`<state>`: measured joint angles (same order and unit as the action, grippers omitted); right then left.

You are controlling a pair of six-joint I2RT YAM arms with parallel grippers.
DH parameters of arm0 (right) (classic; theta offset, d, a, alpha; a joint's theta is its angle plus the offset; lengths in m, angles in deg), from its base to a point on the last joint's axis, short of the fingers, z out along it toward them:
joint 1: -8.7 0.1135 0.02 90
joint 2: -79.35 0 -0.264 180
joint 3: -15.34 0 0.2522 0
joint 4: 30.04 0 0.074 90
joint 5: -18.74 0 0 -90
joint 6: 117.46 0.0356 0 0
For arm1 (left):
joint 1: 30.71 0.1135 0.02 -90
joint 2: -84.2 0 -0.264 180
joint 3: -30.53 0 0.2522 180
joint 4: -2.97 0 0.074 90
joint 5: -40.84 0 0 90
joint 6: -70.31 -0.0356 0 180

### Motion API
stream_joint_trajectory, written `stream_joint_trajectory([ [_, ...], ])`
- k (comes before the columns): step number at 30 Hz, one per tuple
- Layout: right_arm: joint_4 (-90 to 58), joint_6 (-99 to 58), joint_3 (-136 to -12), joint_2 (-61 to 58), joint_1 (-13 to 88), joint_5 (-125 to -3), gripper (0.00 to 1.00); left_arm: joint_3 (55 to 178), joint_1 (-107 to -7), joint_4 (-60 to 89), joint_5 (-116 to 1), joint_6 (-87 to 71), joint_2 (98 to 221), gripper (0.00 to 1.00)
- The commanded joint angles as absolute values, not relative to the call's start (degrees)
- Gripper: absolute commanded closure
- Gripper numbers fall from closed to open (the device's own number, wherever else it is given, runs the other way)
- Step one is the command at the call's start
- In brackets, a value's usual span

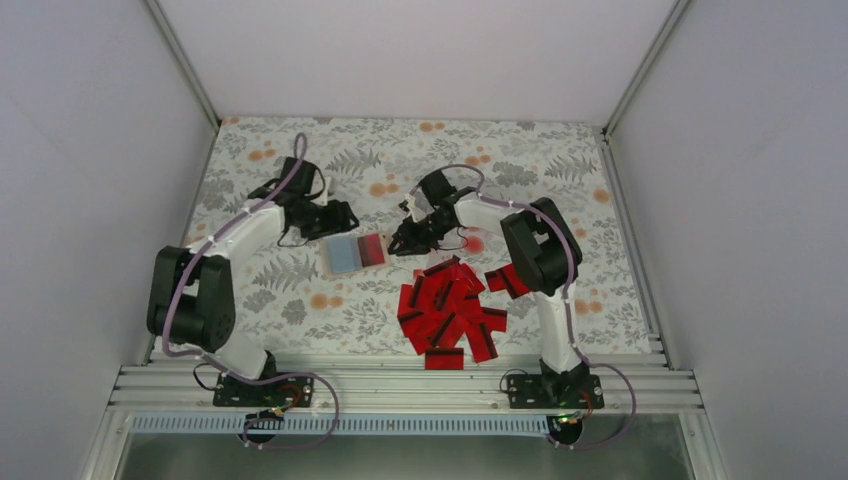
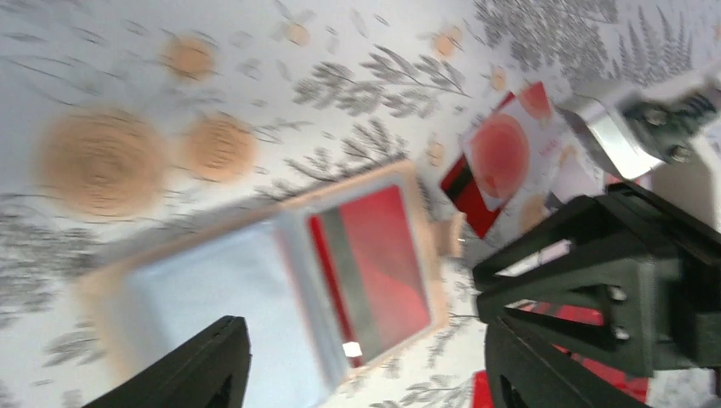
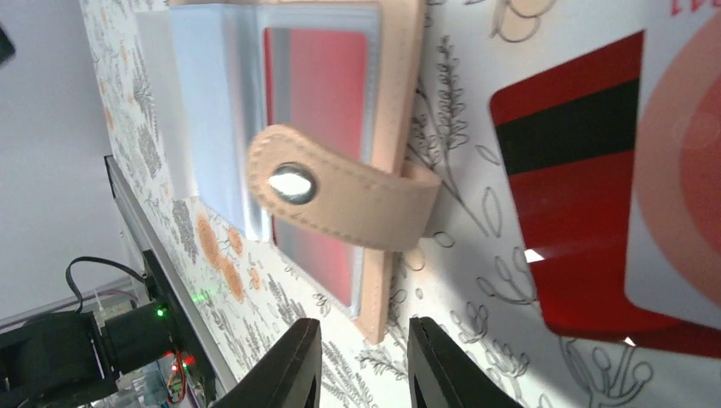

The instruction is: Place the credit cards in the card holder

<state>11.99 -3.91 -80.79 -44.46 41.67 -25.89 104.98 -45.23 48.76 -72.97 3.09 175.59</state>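
jaws on the right gripper [image 3: 364, 331] stand slightly apart and empty, those on the left gripper [image 2: 361, 340] spread wide and empty, both close by the open tan-beige leather card holder [image 1: 352, 252], whose long side runs across between them. we judge the right arm [image 1: 540, 250] nearer the loose heap of flat red black-striped credit cards [image 1: 450, 310].

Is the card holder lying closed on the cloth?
No: the card holder lies spread open, with a red card showing inside it.
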Motion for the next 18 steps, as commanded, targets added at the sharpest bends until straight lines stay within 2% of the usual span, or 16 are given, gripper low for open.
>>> stream_joint_trajectory([
  [1, 13.51, -7.19, -80.17, -40.37, 41.79, -25.83, 0.72, 103.56, -41.21, 53.55, -69.23, -0.13, 172.45, 0.28],
  [4, 12.87, -8.10, -79.86, -39.11, 41.84, -24.18, 0.71, 99.98, -38.71, 52.47, -69.79, -0.34, 170.85, 0.24],
  [11, 11.13, -9.96, -80.42, -36.76, 43.02, -20.68, 0.71, 90.25, -31.88, 44.76, -79.26, -0.22, 169.81, 0.23],
  [18, 10.27, -8.40, -84.40, -41.30, 45.67, -22.76, 0.73, 85.81, -29.33, 39.86, -83.12, -0.20, 171.87, 0.23],
])
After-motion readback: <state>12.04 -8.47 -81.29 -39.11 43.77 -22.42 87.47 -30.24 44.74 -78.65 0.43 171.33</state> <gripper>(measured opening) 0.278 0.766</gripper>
